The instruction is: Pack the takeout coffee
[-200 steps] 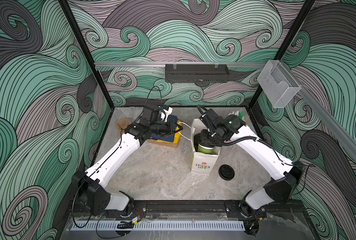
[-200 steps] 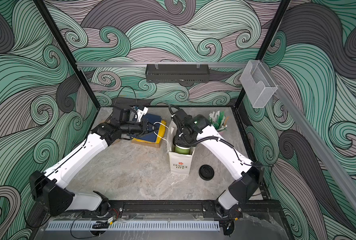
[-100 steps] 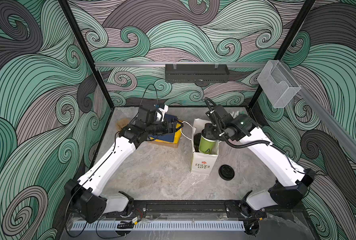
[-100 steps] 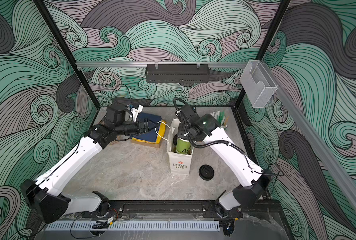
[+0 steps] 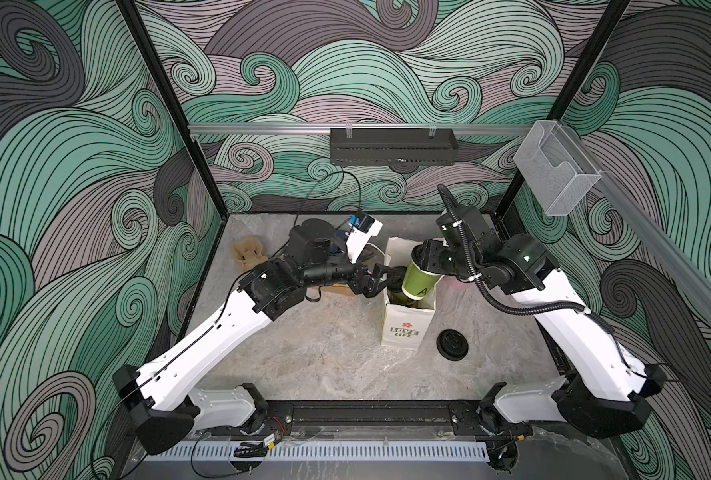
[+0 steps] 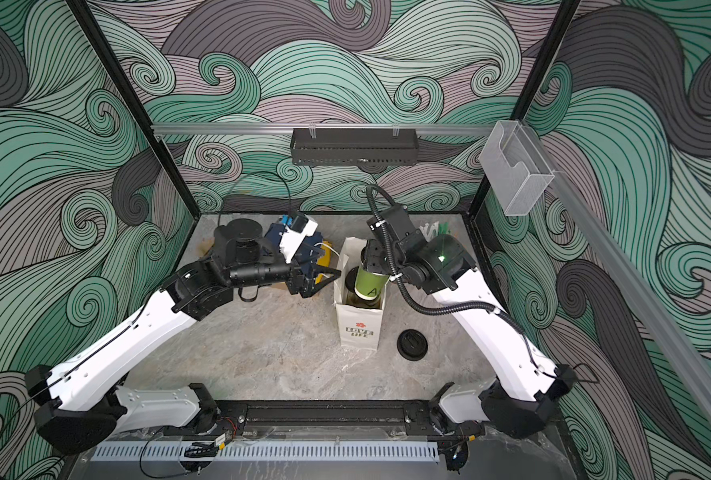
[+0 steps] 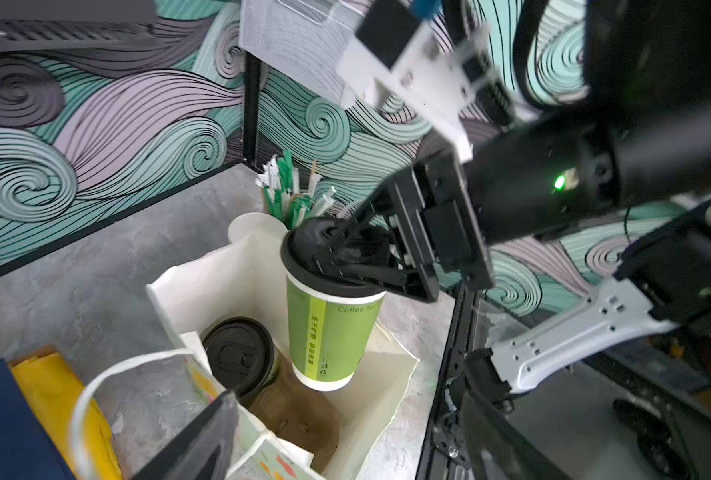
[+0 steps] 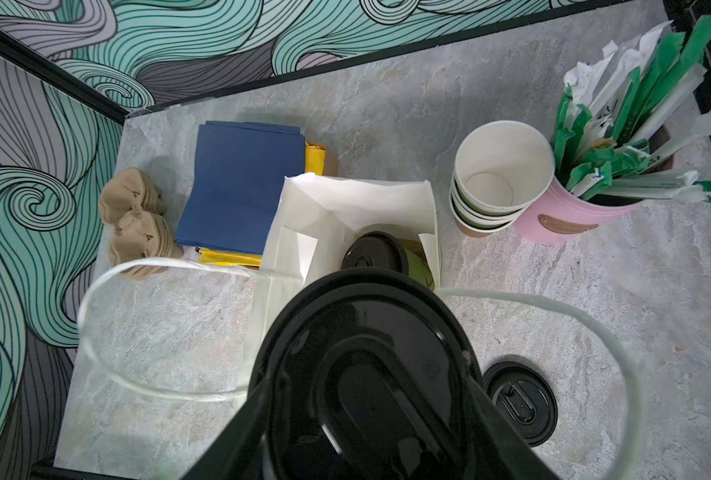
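At frame centre, the right jaws are clenching the lid of a tilted coffee cup (image 5: pixel 418 282) hanging partway inside the paper bag (image 5: pixel 405 328), beside the second cup (image 7: pixel 239 357). The left jaws are standing released beside the bag. This lid-only grip is risking a pop-off, and the tilted base may be snagging its neighbour.

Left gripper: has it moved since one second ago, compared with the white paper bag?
Yes. In a top view the left gripper has moved rightward, toward the paper bag; its tips are now at the bag's left rim.
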Robot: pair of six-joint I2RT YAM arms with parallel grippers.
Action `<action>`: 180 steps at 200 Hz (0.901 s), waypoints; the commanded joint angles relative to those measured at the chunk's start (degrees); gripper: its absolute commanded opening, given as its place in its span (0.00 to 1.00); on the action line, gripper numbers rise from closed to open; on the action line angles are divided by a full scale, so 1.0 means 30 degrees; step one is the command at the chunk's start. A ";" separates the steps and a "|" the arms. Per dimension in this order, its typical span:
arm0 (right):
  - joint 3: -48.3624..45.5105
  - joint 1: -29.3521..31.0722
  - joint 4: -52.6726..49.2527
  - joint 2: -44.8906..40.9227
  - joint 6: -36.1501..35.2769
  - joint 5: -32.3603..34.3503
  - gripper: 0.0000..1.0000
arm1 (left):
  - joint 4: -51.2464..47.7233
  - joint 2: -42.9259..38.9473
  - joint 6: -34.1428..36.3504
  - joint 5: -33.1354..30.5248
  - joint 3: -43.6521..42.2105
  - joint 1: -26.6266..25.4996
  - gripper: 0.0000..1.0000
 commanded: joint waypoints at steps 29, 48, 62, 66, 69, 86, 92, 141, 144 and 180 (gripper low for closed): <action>0.1082 0.0283 -0.0388 -0.0525 -0.0611 0.0409 0.53 | 0.1861 0.2089 0.2642 0.1793 0.0445 -0.0455 0.90; 0.1254 0.0316 -0.0174 -0.0546 -0.0611 0.0204 0.53 | 0.2451 0.2632 0.2494 0.2470 0.0297 -0.0441 0.92; 0.1320 0.0347 -0.0091 -0.0554 -0.0611 -0.0029 0.53 | 0.2929 0.2747 0.2459 0.2748 0.0067 -0.0463 0.94; 0.1348 0.0346 -0.0085 -0.0554 -0.0611 -0.0119 0.53 | 0.3019 0.3161 0.2459 0.2764 0.0024 -0.0448 0.94; 0.1371 0.0346 -0.0088 -0.0558 -0.0611 -0.0175 0.53 | 0.3150 0.3352 0.2411 0.2729 -0.0005 -0.0458 0.94; 0.1452 0.0375 -0.0162 -0.0580 -0.0611 -0.0449 0.53 | 0.3753 0.3809 0.2313 0.2023 -0.0132 -0.0431 0.94; 0.1466 0.0375 -0.0204 -0.0634 -0.0583 -0.0509 0.53 | 0.3973 0.3961 0.2334 0.1761 -0.0133 -0.0434 0.94; 0.1364 0.0375 -0.0162 -0.0906 -0.0142 -0.0744 0.54 | 0.5287 0.5131 0.2078 0.1900 0.0010 -0.0426 0.92; 0.1351 0.0375 -0.0156 -0.0906 -0.0142 -0.0718 0.53 | 0.5367 0.5158 0.2085 0.1962 -0.0007 -0.0426 0.92; 0.1088 0.0375 -0.0045 -0.0935 0.0085 -0.1016 0.53 | 0.5307 0.5490 0.2593 0.2588 0.0009 -0.0426 0.83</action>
